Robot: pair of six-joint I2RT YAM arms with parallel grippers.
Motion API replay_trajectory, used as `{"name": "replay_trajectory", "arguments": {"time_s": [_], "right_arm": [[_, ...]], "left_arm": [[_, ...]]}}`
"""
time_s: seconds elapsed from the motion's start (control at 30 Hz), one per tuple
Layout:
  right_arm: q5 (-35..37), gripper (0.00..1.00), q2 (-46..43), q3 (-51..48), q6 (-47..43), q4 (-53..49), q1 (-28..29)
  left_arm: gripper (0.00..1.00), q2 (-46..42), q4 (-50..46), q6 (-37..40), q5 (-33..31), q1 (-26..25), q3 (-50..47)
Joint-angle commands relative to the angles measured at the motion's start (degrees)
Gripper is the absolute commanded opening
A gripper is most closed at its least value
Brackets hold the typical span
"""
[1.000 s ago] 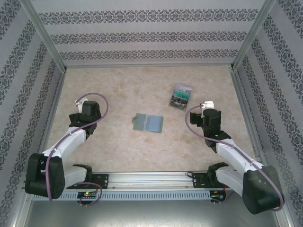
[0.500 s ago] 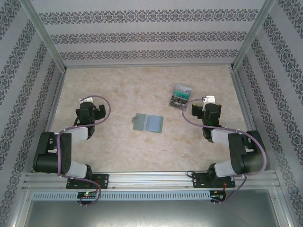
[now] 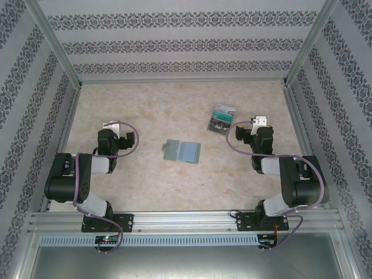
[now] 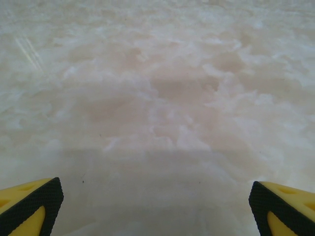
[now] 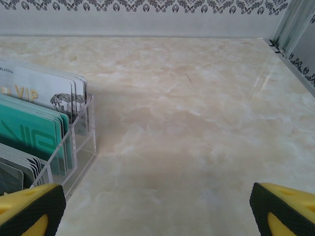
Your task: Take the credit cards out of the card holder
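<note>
The credit cards (image 5: 34, 129), teal and silvery-white, stand in rows inside a clear acrylic card holder (image 5: 82, 142) at the left edge of the right wrist view. From above, the card holder (image 3: 221, 118) sits right of the table's middle. My right gripper (image 5: 157, 209) is open over bare table just right of the holder, with nothing between its fingers. It stands near the holder (image 3: 256, 135) in the top view. My left gripper (image 4: 156, 206) is open above bare marble on the left side (image 3: 116, 138), far from the cards.
An open grey-green bifold (image 3: 182, 151) lies flat mid-table between the two arms. Patterned walls with metal posts (image 5: 290, 22) close in the marbled table (image 3: 174, 104) on three sides. Both arms are folded back near their bases.
Both arms have folded up, their elbows swung forward over the table's sides. The grippers stayed roughly in place and open. The cards and bifold have not moved.
</note>
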Motion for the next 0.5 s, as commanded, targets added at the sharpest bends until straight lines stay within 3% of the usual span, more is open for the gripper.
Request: {"name": "replay_trajectory", "arguments": {"time_s": [0.0,0.47], "right_arm": [[-0.7,0.98,0.1,-0.5,0.2,2.7,0.3],[-1.0,0.98,0.1,-0.4,0.3,2.5,0.3]], "left_arm": [[1.00,0.1,3.7,1.3,1.3,-0.5,0.1],[1.00,0.1,3.9,1.5,1.2,-0.6,0.1]]}}
